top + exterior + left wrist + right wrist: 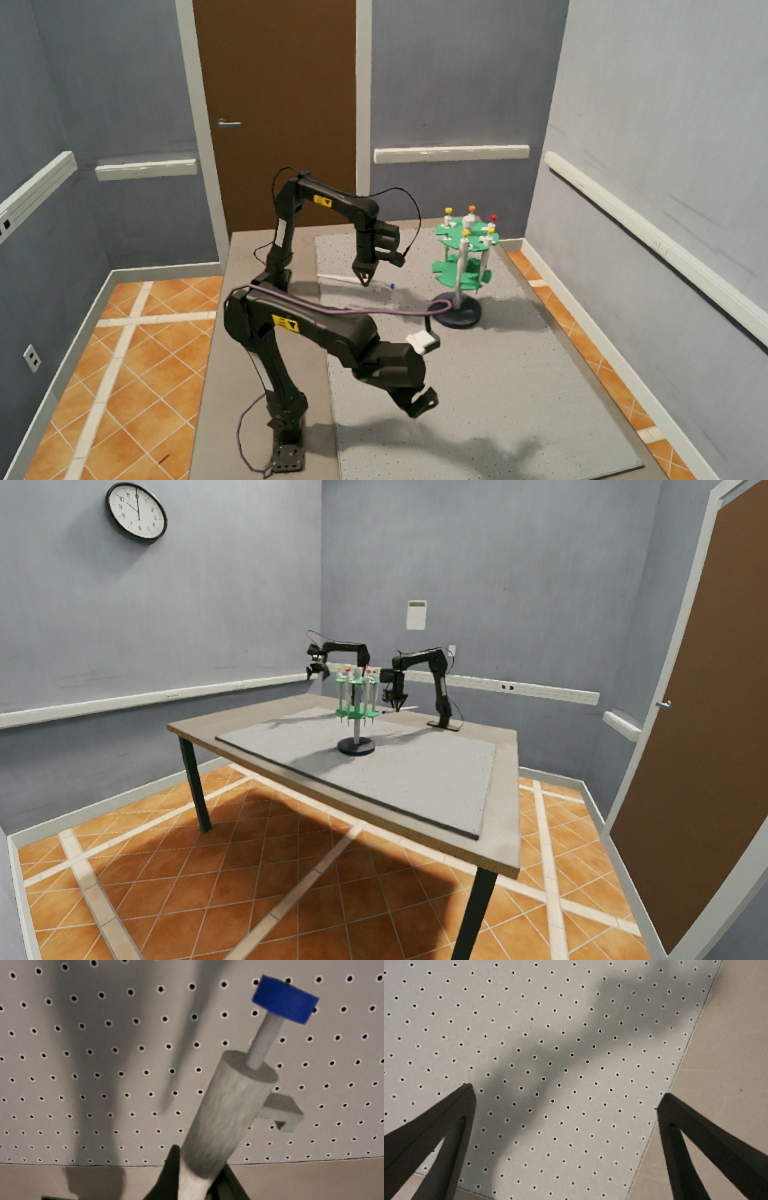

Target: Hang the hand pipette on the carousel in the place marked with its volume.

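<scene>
A beige rectangular counter (209,430) (505,819) carries a pale grey perforated board (509,390) (430,777) (30,1082) (546,1020). On the board stands a green two-tier carousel (457,316) (356,748) with a round dark base, upright, bearing white pipettes with yellow, orange and red buttons. The off-white cylindrical hand pipette (338,277) (408,708) (222,1105) is held above the board, near and apart from the carousel, lying nearly level. The black left claw (365,276) (398,705) (194,1158) is pinching its body. The black right claw (424,404) (318,672) (571,1096) is spread, nothing between its fingers. The pipette's blue round push button (391,286) (384,712) (285,999) shows no readable volume; its angular grey finger hook (284,1110) projects sideways.
</scene>
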`<state>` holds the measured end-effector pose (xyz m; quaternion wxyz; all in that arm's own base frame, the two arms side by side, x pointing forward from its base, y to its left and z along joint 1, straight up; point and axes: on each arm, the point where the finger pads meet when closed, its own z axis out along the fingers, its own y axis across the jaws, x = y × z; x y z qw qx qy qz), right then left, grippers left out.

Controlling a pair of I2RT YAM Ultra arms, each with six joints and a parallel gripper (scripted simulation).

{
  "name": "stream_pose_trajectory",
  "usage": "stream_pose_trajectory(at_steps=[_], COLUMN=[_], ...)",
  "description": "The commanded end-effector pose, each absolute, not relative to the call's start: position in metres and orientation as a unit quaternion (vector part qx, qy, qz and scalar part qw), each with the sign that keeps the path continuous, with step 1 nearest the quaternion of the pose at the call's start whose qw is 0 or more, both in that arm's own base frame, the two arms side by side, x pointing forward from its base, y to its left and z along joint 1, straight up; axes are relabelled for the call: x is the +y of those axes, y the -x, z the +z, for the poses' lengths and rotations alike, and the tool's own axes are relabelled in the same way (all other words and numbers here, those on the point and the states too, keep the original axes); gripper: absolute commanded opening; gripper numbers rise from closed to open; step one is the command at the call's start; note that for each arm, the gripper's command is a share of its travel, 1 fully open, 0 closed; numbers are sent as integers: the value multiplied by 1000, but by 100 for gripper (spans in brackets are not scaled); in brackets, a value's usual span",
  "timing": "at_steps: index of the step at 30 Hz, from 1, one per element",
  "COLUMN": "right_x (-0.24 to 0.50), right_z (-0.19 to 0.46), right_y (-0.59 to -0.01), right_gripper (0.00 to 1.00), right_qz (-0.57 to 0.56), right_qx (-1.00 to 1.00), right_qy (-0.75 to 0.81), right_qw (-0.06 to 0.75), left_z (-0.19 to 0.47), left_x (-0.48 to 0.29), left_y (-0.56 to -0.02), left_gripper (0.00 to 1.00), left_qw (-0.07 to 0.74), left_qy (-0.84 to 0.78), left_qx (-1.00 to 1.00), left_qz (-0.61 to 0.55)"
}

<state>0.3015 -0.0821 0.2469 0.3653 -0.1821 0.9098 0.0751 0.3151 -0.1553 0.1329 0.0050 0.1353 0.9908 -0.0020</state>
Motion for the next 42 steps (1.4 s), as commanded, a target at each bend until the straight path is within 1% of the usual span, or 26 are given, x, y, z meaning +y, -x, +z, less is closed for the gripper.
stream_pose_trajectory(at_steps=[1,20,23,25,29,31,32,35,36,40,42], right_x=[-85,-85,-85,-85,-85,-85,-85,-85,-85,-85,-85], right_z=[253,253,253,253,253,253,253,253,253,253,253], right_y=[-305,-305,-305,-305,-305,-305,-305,-305,-305,-305,-305], right_gripper=[100,100,100,100,100,100,100,100,100,100,100], right_qz=[73,73,73,73,73,73,73,73,73,73,73], right_qx=[904,904,904,904,904,904,904,904,904,904,904], right_qy=[184,184,184,184,184,184,184,184,184,184,184], right_qw=[379,379,379,379,379,379,379,379,379,379,379], left_z=[135,135,146,146,157,162,178,163,167,180,180], left_x=[-155,-171,-177,-177,-179,-176,-179,-180,-178,-182,-182], left_y=[-327,-380,-381,-381,-390,-396,-406,-407,-398,-402,-402], left_gripper=[12,12,12,12,12,12,12,12,12,12,12], left_qw=[1,2,67,67,139,142,162,145,160,231,231], left_qy=[-134,-136,-139,-139,-136,-134,-132,-133,-135,-137,-137], left_qx=[991,991,988,988,981,981,978,980,978,963,963], left_qz=[0,0,-7,-7,-18,-17,-23,-17,-20,-30,-30])
